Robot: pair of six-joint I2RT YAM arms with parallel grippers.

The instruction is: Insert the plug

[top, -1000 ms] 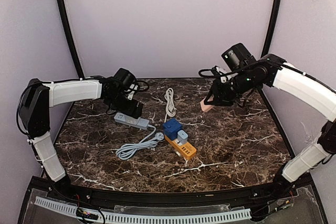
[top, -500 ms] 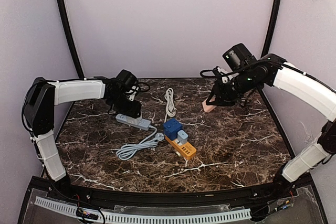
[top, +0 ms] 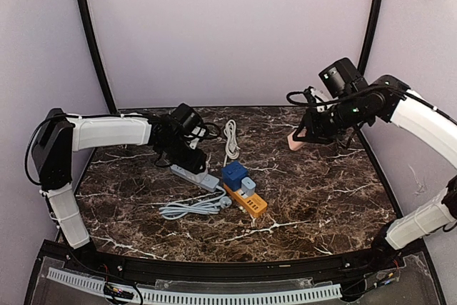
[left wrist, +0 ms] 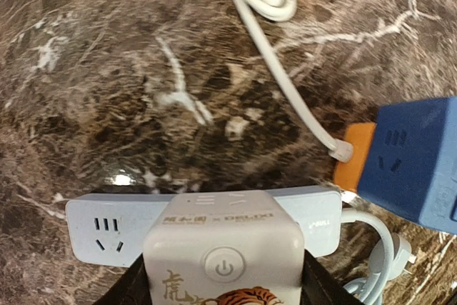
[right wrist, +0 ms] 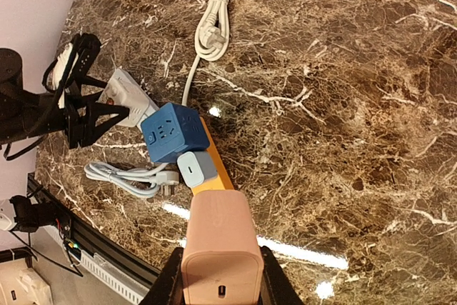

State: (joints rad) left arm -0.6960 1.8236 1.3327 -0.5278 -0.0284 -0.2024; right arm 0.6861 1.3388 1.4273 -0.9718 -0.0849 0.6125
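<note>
Table [top: 321, 198]: dark marble with white veins; everything lies at or left of centre.
Left arm [top: 107, 131]: reaches low across the table towards the middle.
Right arm [top: 421, 116]: raised over the far right corner.
Grey cable [top: 189, 208]: looped flat on the table, near the front of the pale strip.
White cord [top: 230, 137]: coiled at the back and running to the orange strip.
Orange strip [top: 250, 203]: flat at centre, carrying a blue cube [top: 233, 173] and a small grey adapter [top: 248, 186].
Pale strip [left wrist: 93, 230]: lies just left of the blue cube.
Left gripper [top: 187, 156]: fingers clamped on both sides of the white block [left wrist: 223, 248] with the power button, on the pale strip.
Right gripper [top: 310, 133]: closed tight on the plug.
Plug [right wrist: 220, 241]: pink, held in the air, well apart from both strips.
</note>
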